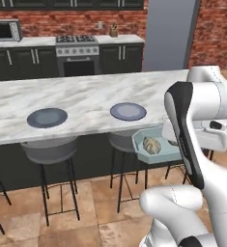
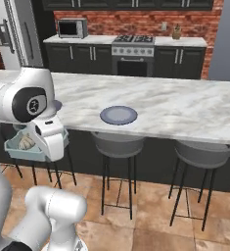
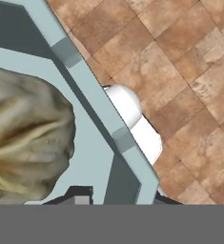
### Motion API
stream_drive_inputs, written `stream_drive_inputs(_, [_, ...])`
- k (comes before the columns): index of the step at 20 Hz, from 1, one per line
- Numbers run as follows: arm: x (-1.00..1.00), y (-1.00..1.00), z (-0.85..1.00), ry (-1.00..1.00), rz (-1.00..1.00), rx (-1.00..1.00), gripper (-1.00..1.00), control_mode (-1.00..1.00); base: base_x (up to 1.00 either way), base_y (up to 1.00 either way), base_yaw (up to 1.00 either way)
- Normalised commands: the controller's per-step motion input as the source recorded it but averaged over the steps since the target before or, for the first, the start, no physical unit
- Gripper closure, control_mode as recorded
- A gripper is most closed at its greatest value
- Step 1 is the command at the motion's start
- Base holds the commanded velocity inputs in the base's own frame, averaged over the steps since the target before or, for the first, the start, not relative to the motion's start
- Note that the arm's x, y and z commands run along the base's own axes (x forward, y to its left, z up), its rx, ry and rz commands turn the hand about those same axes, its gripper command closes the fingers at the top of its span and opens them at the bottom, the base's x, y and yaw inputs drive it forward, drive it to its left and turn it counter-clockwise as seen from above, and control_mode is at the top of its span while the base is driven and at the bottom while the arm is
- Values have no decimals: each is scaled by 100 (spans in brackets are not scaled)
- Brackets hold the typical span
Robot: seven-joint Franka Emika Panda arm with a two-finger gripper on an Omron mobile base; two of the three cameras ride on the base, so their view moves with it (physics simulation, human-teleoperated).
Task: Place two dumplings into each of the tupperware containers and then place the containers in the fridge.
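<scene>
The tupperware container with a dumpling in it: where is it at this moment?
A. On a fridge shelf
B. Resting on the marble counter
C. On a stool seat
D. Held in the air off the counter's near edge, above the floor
D: the tupperware container, with a dumpling inside, hangs at the gripper in front of the marble counter, with floor tiles beneath it.

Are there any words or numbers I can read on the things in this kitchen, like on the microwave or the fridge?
No readable text anywhere.
Black-and-silver microwave: no letters or numbers can be made out.
Tall white-grey fridge: dispenser panel too small and blurred, nothing legible.
Silver stove: knobs without readable marks.
Pale teal clear-plastic container with the beige pleated dumpling: no label.
</scene>
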Motion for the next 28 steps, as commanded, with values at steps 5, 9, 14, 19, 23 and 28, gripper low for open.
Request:
stream_drive_inputs(5, [0,0,0,0,0,0,100,100,-17,100,3])
stream_drive_inputs(9, [0,0,0,0,0,0,100,100,2,100,0])
stream_drive_inputs(14, [0,0,0,0,0,0,100,100,13,100,0])
stream_drive_inputs(19, [0,0,0,0,0,0,100,100,22,100,0])
stream_drive_inputs(23, [0,0,0,0,0,0,100,100,32,100,-1])
stream_drive_inputs(28, [0,0,0,0,0,0,100,100,23,100,0])
